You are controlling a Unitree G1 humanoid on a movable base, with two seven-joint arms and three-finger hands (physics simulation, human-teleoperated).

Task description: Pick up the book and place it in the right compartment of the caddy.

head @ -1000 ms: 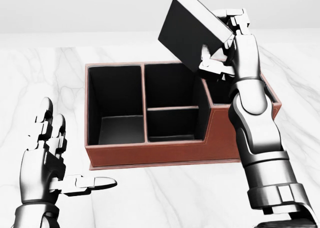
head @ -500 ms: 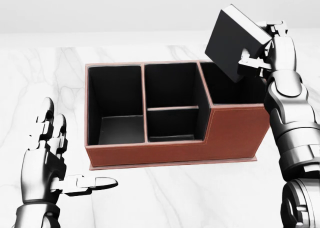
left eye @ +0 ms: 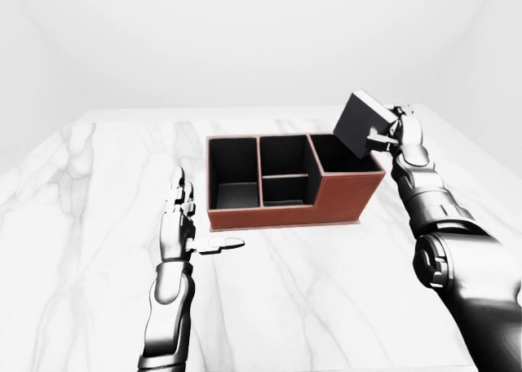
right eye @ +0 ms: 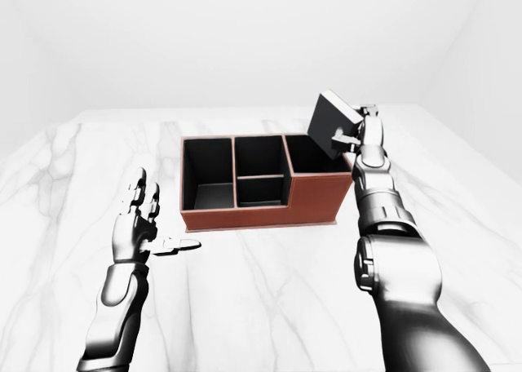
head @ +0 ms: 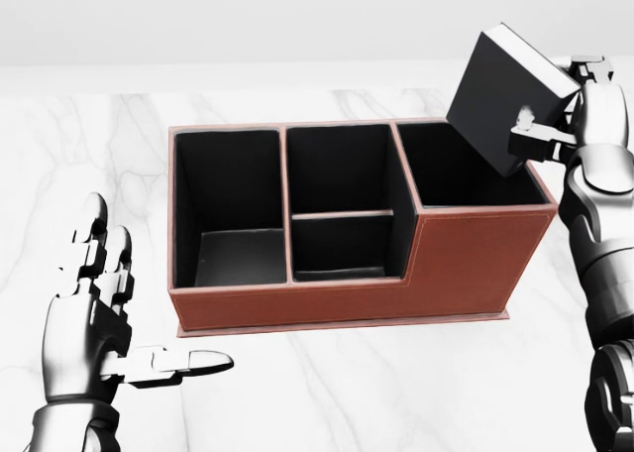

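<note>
The book is black and tilted, held in the air over the right end of the caddy. The caddy is a brown leather box with black inside, with a tall left compartment, two middle ones and a higher right compartment. My right hand is shut on the book's right edge, at the upper right of the head view. The book's lower corner hangs just above the right compartment's opening. My left hand is open and empty at the lower left, apart from the caddy.
The caddy stands on a white marble table that runs on to the left and bottom of the head view. The table's top edge meets a plain white wall.
My right hand has carried the book to the right, from above the middle compartments to above the caddy's right end. The left hand has not moved.
</note>
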